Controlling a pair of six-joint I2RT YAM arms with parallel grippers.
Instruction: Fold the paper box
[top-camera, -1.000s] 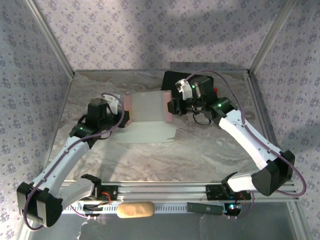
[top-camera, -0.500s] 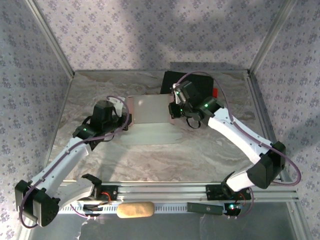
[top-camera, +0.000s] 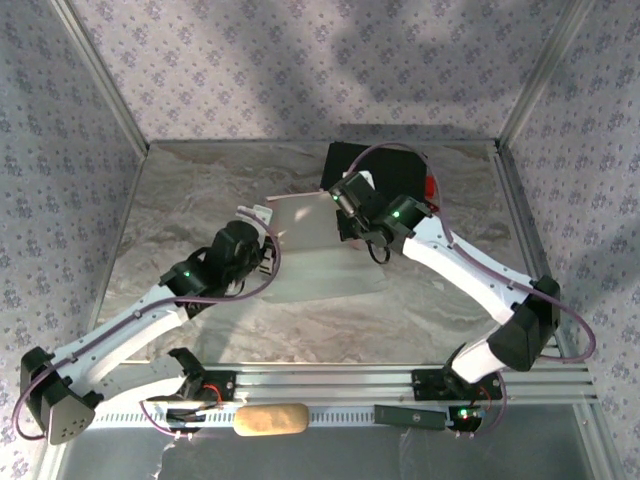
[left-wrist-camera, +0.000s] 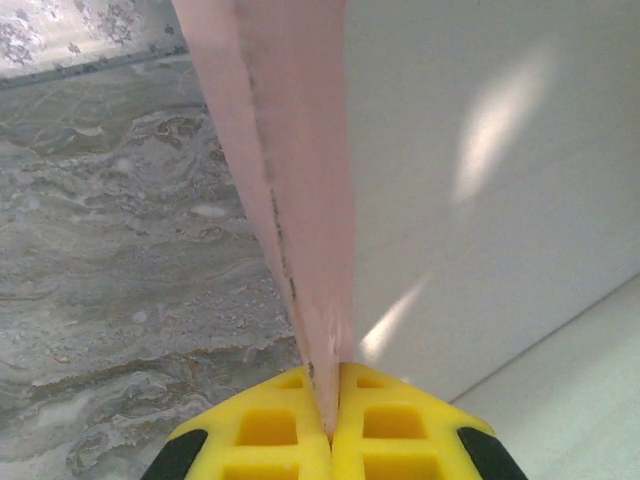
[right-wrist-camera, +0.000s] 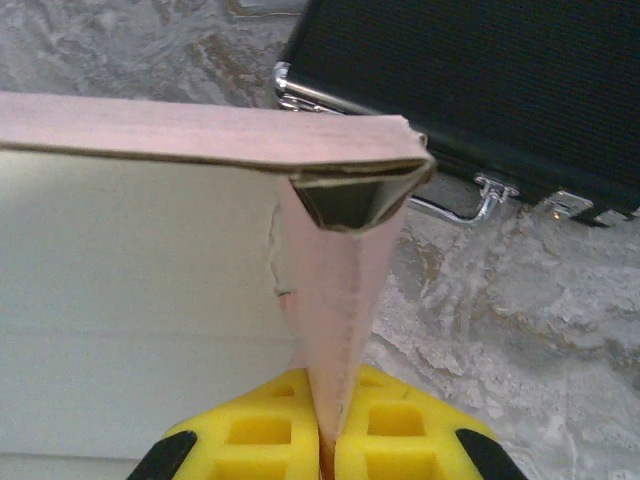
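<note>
While the grey marbled table (top-camera: 200, 190) carries everything, the black rectangular hard case with a metal handle (right-wrist-camera: 480, 90) sits at the far side. The thin pink card paper box (top-camera: 310, 225) is mid-table just beside it, pale face showing. The left gripper (left-wrist-camera: 330, 425) is pinched tight on its left pink edge, and the right gripper (right-wrist-camera: 325, 430) is clamped on the right flap.

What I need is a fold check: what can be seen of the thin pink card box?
The thin pink card box is part-folded: one broad pale whitish panel stands raised and tilted, and a second pale panel runs from it toward the near edge, low over the marble-patterned table. Its side flaps are pink, with creased fold lines. The left hand is shut on the left flap, the right hand on the right flap, whose top corner is bent into a small hollow tuck.
</note>
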